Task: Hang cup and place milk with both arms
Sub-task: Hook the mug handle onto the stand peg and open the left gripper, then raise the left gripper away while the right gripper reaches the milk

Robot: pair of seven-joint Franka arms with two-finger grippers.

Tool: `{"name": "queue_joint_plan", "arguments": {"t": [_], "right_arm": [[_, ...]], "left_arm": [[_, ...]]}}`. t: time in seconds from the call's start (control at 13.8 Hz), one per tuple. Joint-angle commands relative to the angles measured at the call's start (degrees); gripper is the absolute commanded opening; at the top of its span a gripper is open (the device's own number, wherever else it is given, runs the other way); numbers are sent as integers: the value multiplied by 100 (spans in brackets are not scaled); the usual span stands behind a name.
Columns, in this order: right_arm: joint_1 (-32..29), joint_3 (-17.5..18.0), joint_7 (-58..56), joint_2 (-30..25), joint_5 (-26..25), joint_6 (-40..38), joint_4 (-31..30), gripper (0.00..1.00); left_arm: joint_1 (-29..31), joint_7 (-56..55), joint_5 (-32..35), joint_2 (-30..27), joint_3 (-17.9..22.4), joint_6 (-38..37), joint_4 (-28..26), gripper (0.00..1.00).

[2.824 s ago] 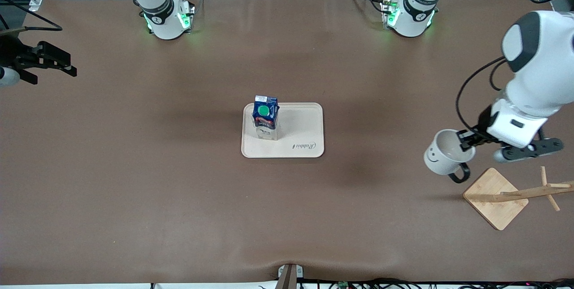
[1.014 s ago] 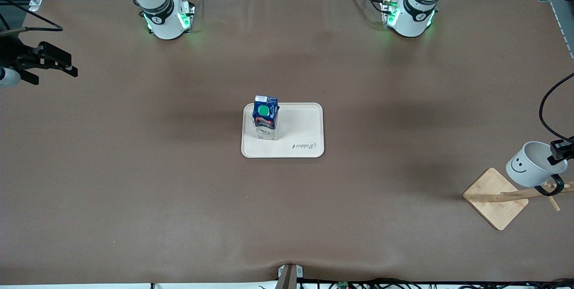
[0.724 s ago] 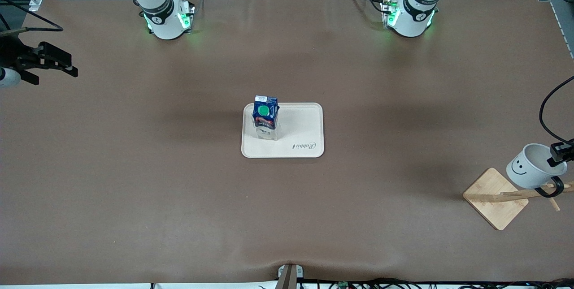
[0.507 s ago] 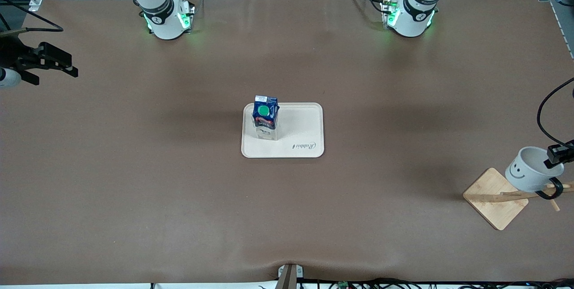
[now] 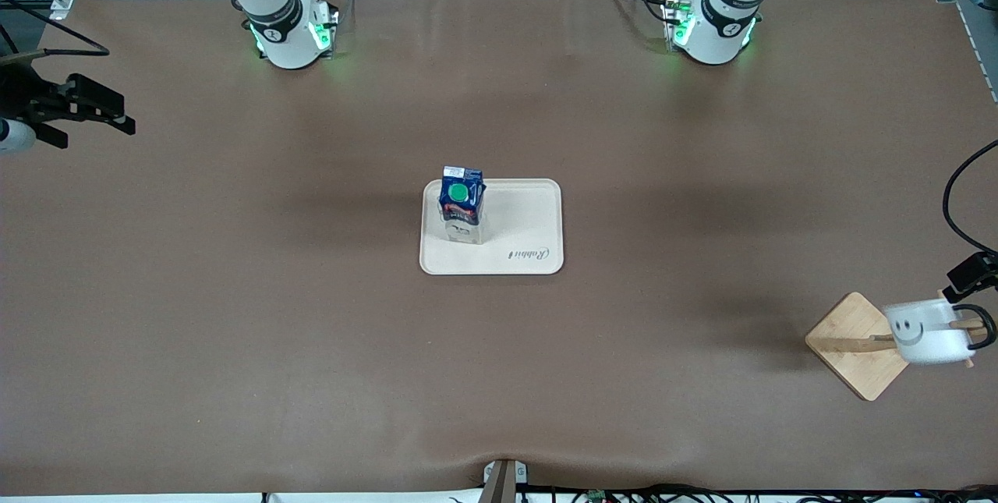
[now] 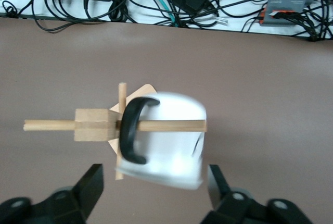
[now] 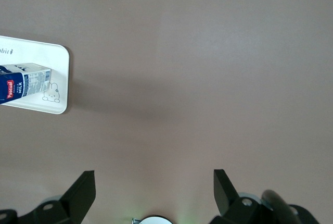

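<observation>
The white smiley cup [image 5: 924,331] hangs by its black handle [image 6: 132,130] on a peg of the wooden rack [image 5: 854,339] at the left arm's end of the table; it looks blurred. My left gripper [image 5: 969,274] is just above the cup, open and apart from it; in the left wrist view its gripper [image 6: 154,187] has a finger on each side of the cup [image 6: 171,140]. The milk [image 5: 461,207] stands upright on the cream tray [image 5: 522,222] at mid-table. My right gripper [image 5: 113,113] waits open and empty over the right arm's end of the table.
The rack's pegs [image 6: 52,125] stick out sideways from its post. The right wrist view shows the milk [image 7: 23,82] on the tray [image 7: 57,78] and bare brown table under the open right gripper [image 7: 154,182]. Cables lie past the table edge [image 6: 171,0].
The left gripper carried the cup over the rack, lowered its handle onto a peg and let go. The cup has dropped and tipped on the peg. The right arm has not moved.
</observation>
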Motion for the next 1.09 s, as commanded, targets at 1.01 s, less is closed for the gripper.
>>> {"name": "queue_joint_plan", "arguments": {"t": [1.01], "right_arm": [[-246, 71, -23, 1411, 6, 436, 135, 100]], "left_arm": [[-171, -957, 315, -1265, -902, -3051, 154, 100]]}}
